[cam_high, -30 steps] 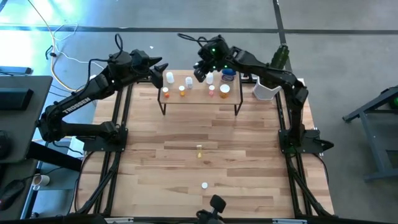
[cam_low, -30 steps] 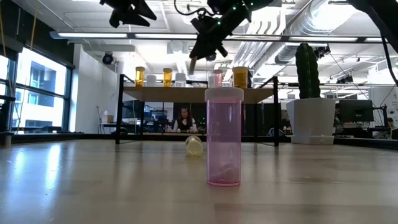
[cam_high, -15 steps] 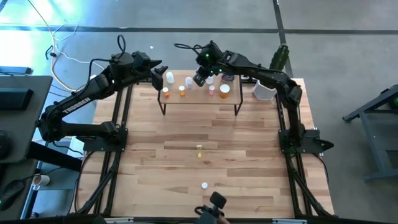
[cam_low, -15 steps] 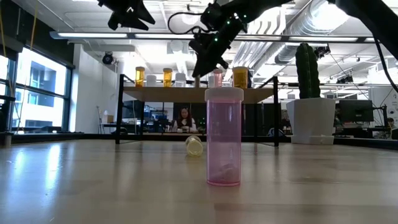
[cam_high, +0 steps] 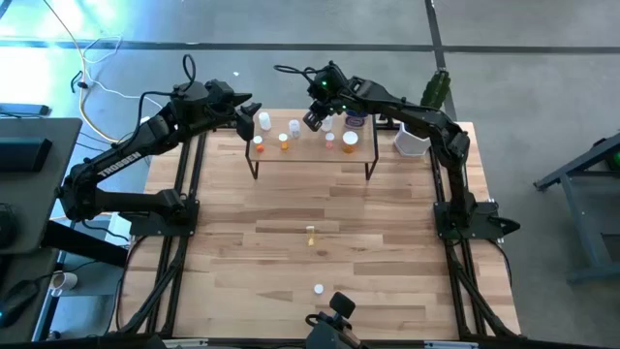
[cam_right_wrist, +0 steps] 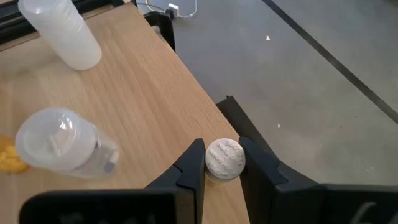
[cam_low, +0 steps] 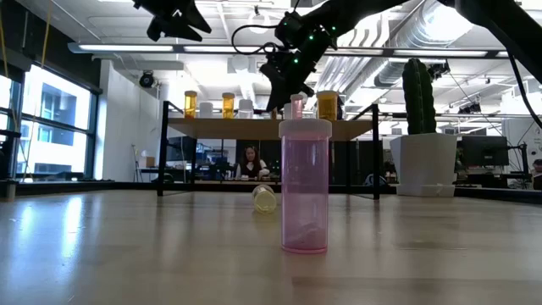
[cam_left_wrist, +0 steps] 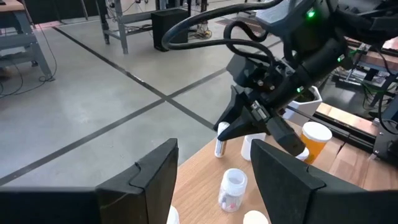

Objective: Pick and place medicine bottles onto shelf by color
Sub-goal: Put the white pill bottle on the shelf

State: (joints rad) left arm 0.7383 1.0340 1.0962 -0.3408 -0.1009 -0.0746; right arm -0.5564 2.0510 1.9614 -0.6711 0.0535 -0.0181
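The table [cam_high: 320, 208] is light wood in jointed strips, with a smooth satin sheen in the low view. The shelf [cam_right_wrist: 134, 93] top is pale matt wood with fine grain, on thin black metal legs. The pink bottle [cam_low: 304, 188] is translucent glossy plastic. The small bottle [cam_right_wrist: 224, 160] has a white, finely textured cap. Both arms look matt black.

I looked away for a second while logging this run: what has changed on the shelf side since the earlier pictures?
The right gripper, jaws shut on a small white-capped bottle, has stayed near the middle of the shelf and come lower, near the back edge. The left gripper stays open at the shelf's left end. The bottles on the shelf and the two on the table have not moved.
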